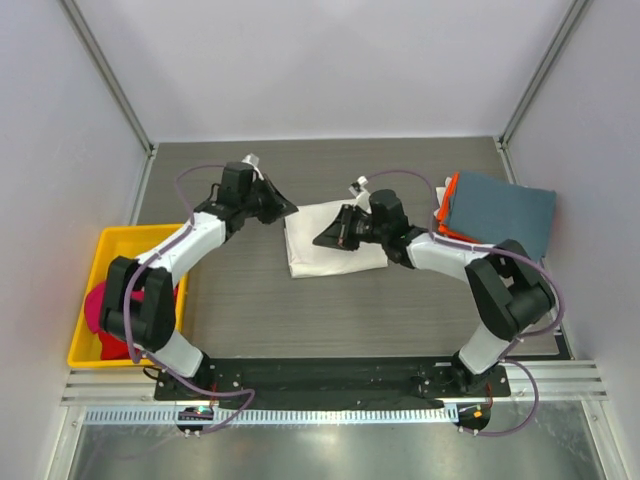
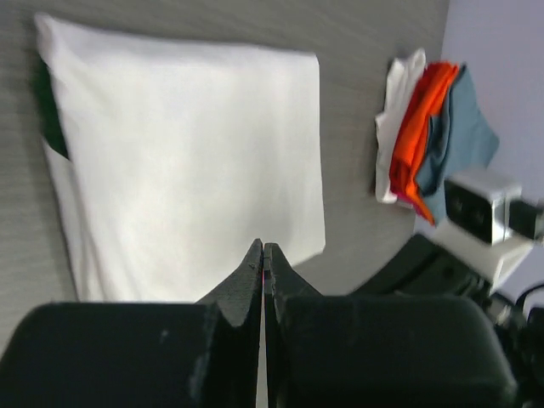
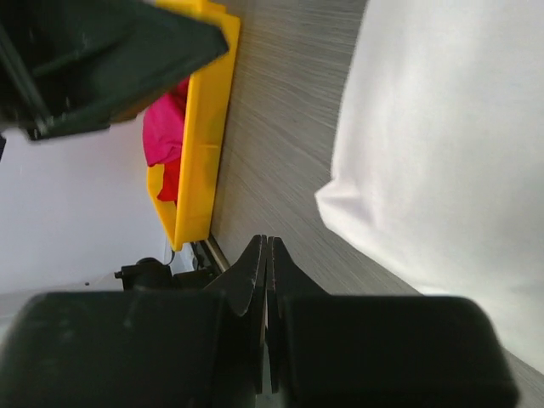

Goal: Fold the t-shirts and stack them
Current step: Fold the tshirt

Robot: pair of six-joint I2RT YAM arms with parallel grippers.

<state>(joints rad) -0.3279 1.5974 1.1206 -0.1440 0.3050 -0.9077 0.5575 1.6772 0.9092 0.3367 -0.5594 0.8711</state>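
Left pincer (image 1: pixel 288 209) and right pincer (image 1: pixel 322 240), both shut and empty at the folded cream-white cloth t-shirt (image 1: pixel 312 262), centre; folding judged complete, next move calls for gripping its edge and carrying it to the slate-blue-topped stack (image 1: pixel 500 212) at two o'clock.

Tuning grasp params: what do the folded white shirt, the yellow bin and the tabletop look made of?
Folded white shirt: soft matte cloth, likely cotton knit; rounded, creased edges.
Yellow bin: rigid plastic, slight sheen, moulded rim.
Tabletop: grey wood-grain surface, probably laminate; fine parallel streaks.
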